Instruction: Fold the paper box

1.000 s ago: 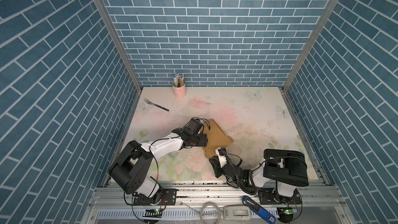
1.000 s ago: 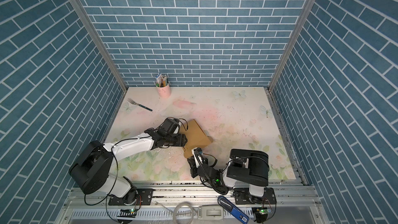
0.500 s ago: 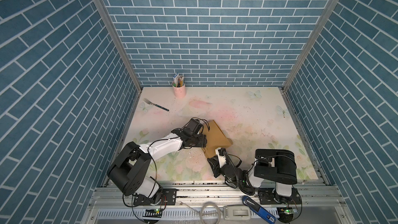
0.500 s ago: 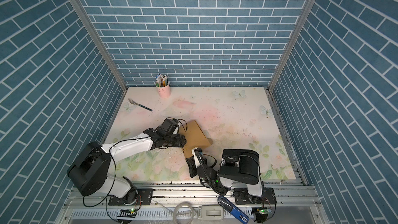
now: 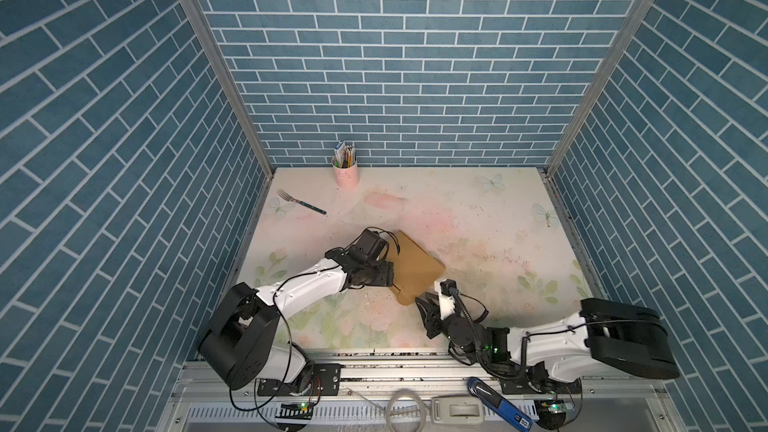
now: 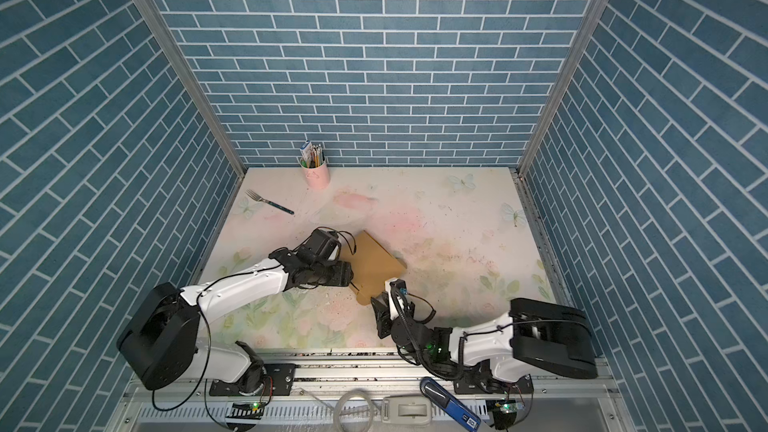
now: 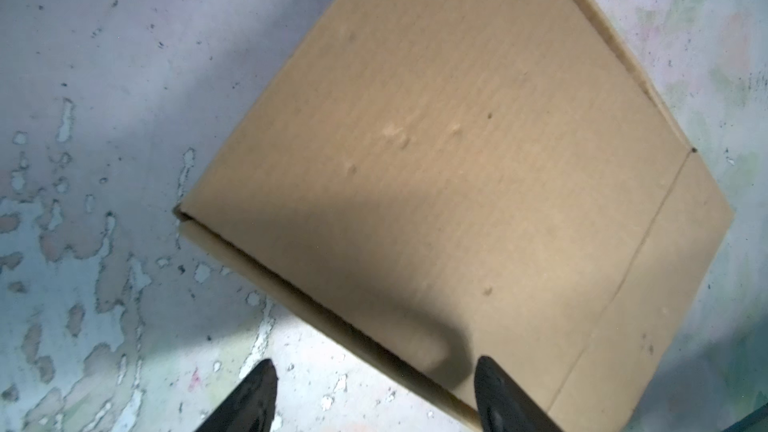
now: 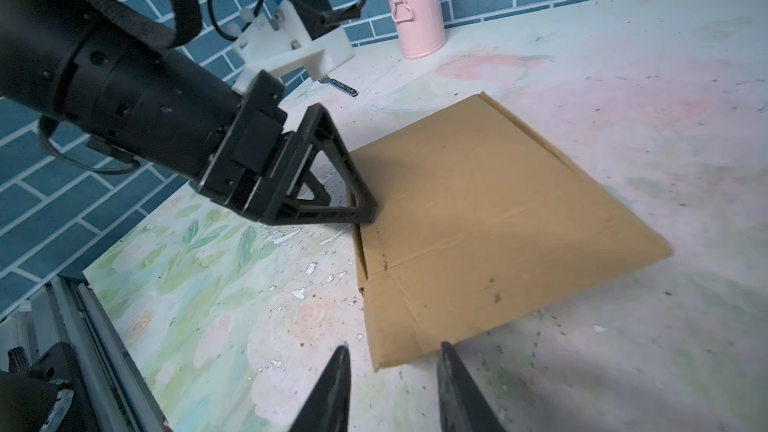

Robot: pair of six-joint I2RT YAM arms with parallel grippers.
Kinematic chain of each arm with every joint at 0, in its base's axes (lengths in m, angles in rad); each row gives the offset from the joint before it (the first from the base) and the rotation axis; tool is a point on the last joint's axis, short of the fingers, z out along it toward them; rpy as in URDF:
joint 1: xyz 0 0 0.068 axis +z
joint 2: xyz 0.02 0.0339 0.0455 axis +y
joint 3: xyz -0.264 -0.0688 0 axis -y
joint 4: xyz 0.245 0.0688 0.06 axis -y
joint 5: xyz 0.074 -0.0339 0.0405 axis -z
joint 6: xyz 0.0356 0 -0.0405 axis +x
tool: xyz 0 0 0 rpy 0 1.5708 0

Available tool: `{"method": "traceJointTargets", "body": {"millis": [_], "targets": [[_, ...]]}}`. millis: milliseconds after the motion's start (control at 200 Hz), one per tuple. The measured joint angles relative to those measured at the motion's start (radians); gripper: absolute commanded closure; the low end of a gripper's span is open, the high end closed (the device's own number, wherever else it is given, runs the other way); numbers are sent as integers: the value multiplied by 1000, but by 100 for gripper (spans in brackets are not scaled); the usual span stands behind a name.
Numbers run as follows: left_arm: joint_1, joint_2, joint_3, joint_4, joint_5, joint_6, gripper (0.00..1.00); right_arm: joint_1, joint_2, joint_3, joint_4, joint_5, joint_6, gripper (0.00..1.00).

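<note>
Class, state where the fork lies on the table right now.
In both top views the fork lies at the far left of the table, by the left wall, near the pink pen cup.

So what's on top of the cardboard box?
Only a left hand fingertip at one edge; the rest of the box top is bare. Being shut, it hides its inside.

Paper box (image 8: pixel 490 209): looked matt brown corrugated cardboard, slightly dented. Tabletop (image 8: pixel 623 76): floral print, worn and flaking. Cup (image 8: pixel 417 14): was smooth pink, faintly glossy.
</note>
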Motion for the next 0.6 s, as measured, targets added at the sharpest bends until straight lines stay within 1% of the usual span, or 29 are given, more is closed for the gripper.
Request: {"method": "traceJointTargets", "body": {"millis": [80,120,240,305,380,440,515,600], "targets": [[0,-16,10,-18,-2,-1,22,-23,-132,12,-181,-5,-11,60],[0,-29,14,-25,-1,-3,22,-60,-198,27,-278,-26,-11,60],[0,-95,16,-41,-1,-24,22,-259,-359,101,-547,-143,-21,58],[0,-140,14,-43,0,-48,23,-365,-395,158,-655,-219,-33,57],[0,-190,-2,-34,0,-80,25,-480,-384,234,-750,-325,-56,57],[0,-222,-27,-31,0,-109,27,-562,-332,305,-811,-410,-75,57],[0,-245,-64,-39,-8,-137,28,-633,-236,384,-854,-498,-99,57],[0,-249,-91,-72,-34,-154,29,-684,-134,441,-877,-579,-119,57]]}}
